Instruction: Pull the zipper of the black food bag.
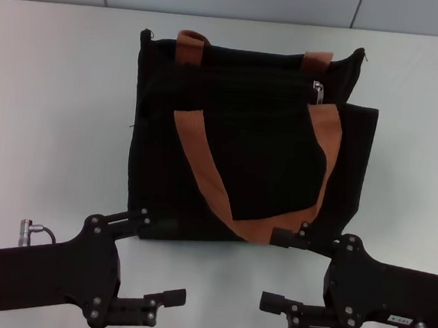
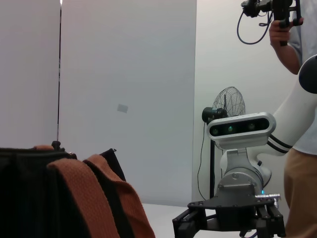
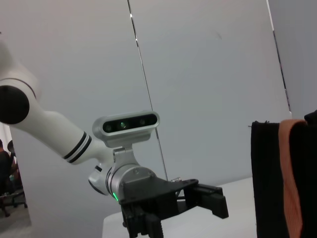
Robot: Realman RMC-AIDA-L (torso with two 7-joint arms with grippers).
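Observation:
The black food bag stands upright on the white table, its two rust-orange strap handles draped across its front. The small silver zipper sits near the bag's far right, beside a strap. My left gripper hovers open just in front of the bag's near left corner. My right gripper is open at the near right corner. Neither holds anything. The left wrist view shows a bag edge, the right wrist view another side.
Bare table surrounds the bag on both sides and in front. A person holding a device stands beyond the table, near a standing fan. Pale walls close off the back.

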